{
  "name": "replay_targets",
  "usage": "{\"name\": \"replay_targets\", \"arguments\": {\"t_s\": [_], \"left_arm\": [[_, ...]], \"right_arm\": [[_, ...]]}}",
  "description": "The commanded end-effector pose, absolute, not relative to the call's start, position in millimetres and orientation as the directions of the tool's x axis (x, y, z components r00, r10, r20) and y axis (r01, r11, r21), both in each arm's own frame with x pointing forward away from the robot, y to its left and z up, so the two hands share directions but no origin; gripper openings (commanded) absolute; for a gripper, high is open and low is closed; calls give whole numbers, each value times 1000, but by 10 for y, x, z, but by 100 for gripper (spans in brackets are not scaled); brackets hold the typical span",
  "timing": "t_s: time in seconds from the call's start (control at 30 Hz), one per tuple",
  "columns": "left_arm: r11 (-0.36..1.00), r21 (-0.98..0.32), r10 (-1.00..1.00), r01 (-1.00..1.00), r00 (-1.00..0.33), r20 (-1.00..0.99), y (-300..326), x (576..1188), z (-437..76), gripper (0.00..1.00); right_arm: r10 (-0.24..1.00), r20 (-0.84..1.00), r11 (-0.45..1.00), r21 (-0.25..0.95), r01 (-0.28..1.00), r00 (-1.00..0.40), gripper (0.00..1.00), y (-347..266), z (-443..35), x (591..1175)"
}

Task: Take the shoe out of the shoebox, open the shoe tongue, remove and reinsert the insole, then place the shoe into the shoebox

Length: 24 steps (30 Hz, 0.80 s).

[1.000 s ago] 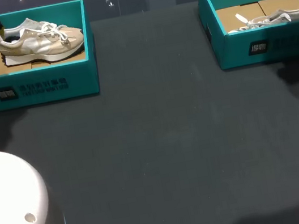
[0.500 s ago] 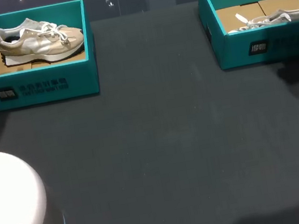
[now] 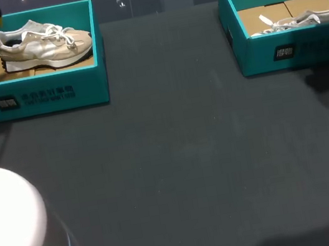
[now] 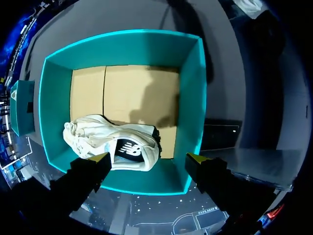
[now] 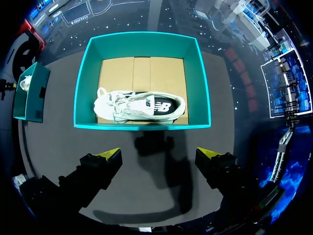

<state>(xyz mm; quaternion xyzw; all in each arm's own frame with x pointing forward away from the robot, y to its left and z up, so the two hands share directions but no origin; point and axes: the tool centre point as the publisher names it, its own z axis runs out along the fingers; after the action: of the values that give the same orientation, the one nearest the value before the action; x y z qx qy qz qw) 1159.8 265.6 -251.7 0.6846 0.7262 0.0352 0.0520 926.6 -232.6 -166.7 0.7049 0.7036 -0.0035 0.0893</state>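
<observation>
Above the left shoebox (image 4: pixel 190 98), the left gripper (image 4: pixel 146 164) hangs with its jaws spread wide and nothing between them. The shoe (image 4: pixel 113 143) lies on the box floor just ahead of the fingertips, offset toward one finger. Its long axis runs roughly parallel to the line joining the fingers, so closing across its width would likely call for a wrist turn. The right gripper (image 5: pixel 159 156), equally wide and empty, stands short of the right shoebox (image 5: pixel 142 127), which holds a second shoe (image 5: pixel 142 105). The left arm is nearer its shoe.

Robot lab, white arm base (image 3: pixel 7 219), dark table (image 3: pixel 177 159)
</observation>
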Motion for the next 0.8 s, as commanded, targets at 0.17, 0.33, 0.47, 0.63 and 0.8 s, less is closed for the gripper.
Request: {"name": "replay_targets", "arguments": {"t_s": [0.17, 0.33, 0.47, 0.63, 0.8], "left_arm": [[18, 80, 1000, 997, -18, 0, 2668, 11891, -2787, 100], [-11, 73, 999, 997, 9, 32, 2648, 11961, -2940, 100], [-26, 66, 999, 997, 23, 43, 2616, 11983, -3017, 98], [-34, 48, 998, 998, 31, 61, 2636, 12005, -3117, 95], [-35, 35, 996, 999, 32, 82, 2676, 11996, -3204, 87]], "right_arm": [[991, -130, 6, 121, 993, 10, 100, -2328, -1667, 9266], [991, -130, 6, 121, 993, 10, 100, -2328, -1667, 9266], [991, -130, 6, 121, 993, 10, 100, -2328, -1667, 9266], [991, -130, 6, 121, 993, 10, 100, -2328, -1667, 9266], [991, -130, 6, 121, 993, 10, 100, -2328, -1667, 9266]]}}
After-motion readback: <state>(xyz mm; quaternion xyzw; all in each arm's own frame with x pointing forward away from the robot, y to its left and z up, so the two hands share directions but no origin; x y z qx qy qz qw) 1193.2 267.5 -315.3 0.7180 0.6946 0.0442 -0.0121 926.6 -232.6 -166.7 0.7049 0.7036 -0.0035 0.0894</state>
